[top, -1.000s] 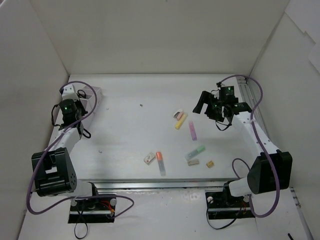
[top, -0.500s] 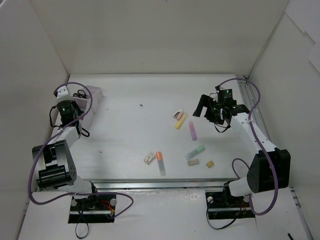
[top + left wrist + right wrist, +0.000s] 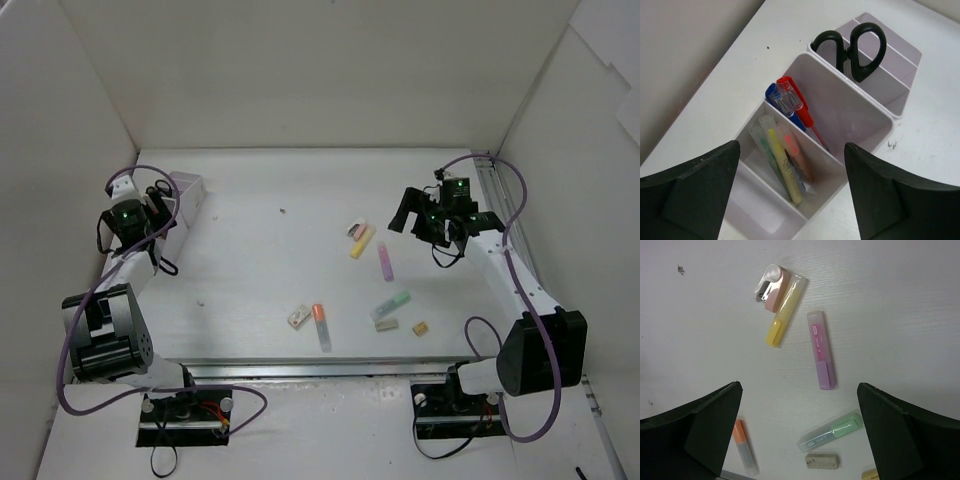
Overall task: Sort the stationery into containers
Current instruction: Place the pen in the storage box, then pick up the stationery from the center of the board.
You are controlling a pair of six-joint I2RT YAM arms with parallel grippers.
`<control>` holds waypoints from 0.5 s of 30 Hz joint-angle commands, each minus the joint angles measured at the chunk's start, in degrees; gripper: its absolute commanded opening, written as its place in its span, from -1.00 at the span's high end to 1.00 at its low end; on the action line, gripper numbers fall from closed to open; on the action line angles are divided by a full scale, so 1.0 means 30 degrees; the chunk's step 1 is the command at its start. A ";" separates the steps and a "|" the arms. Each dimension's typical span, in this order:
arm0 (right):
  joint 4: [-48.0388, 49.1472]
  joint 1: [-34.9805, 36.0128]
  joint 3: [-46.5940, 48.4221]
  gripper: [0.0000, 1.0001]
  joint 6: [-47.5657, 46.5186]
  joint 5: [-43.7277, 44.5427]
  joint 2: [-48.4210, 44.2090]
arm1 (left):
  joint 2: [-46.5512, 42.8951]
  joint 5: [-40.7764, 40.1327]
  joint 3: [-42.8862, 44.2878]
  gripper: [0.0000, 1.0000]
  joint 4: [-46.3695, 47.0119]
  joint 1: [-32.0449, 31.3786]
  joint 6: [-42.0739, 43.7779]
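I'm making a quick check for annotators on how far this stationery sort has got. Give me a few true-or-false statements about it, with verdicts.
1. The scissors stand in their own compartment of the organiser, apart from the pens. True.
2. The red pen lies loose on the table. False: the red pen is in the organiser, beside the blue pen.
3. The pink highlighter lies on the table. True.
4. The right fingers are shut on the green highlighter. False: the right fingers are open and empty, and the green highlighter lies on the table.
5. The left fingers hold nothing. True.
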 commanded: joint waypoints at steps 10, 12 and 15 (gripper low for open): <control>0.1431 -0.2312 -0.0837 -0.96 0.1804 -0.3695 0.0399 | -0.6067 0.3518 0.2872 -0.99 -0.8627 -0.2308 -0.0571; 0.1520 -0.2341 -0.1481 -0.96 0.1484 -0.2934 0.0049 | -0.6800 0.4458 0.2843 -0.99 -0.9741 -0.3042 -0.0689; 0.1695 -0.2370 -0.2622 -0.96 0.1276 -0.1148 -0.1062 | -0.7591 0.3881 0.2638 -0.99 -1.0768 -0.4828 -0.0864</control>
